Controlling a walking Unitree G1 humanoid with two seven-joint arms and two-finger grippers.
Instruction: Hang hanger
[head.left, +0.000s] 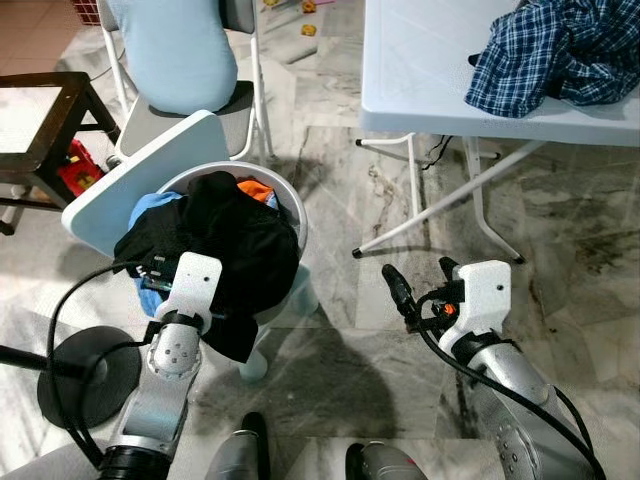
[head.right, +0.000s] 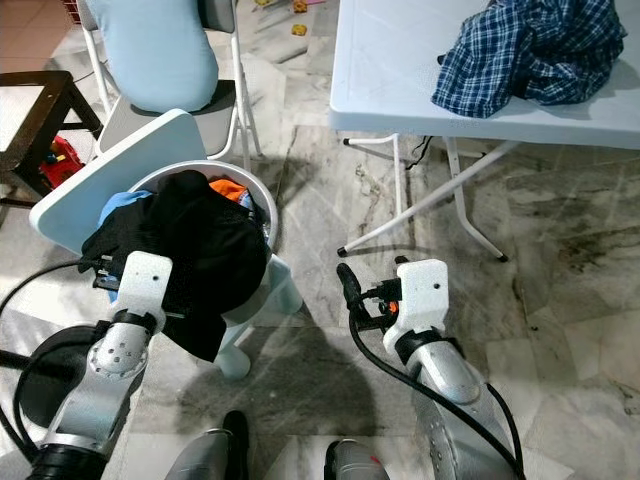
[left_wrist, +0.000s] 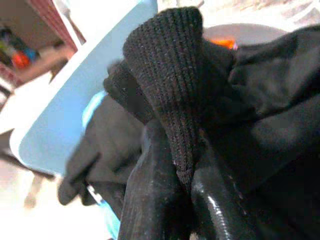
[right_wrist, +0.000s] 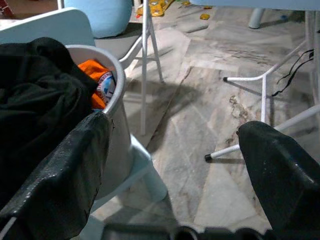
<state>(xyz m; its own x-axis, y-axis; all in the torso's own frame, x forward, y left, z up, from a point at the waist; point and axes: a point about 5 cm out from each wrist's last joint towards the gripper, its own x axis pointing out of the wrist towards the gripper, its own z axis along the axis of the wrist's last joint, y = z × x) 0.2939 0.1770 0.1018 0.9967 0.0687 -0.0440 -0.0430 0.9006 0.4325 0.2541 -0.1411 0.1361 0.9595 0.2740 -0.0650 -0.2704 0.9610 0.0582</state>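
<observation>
You're standing over a marble floor (head.left: 560, 250) with the white folding desk (head.left: 420, 70) ahead on your right, a plaid shirt (head.left: 560, 50) heaped on its far end, probably waiting to go on a hanger. No hanger can be made out anywhere, so where the task's own thing sits I can't tell you; it may be buried or out of frame. Ahead on your left stands a grey folding chair (head.left: 200, 105) with a pale blue cushion (head.left: 175, 45), and right in front of it the white laundry basket (head.left: 290, 215), stuffed so full the clothes spill over the rim, the backrest of the light blue chair under it rising alongside. Your left hand (left_wrist: 175, 170) is down in that pile, fingers pinched tight on a ribbed fold of the black garment (head.left: 235, 250), a grip that looks meant to lift it clear. Something orange (right_wrist: 95, 75) peeks from underneath. Your right hand (head.left: 422, 280) hangs low over bare floor beside the basket, fingers spread wide and holding nothing, free to help.
</observation>
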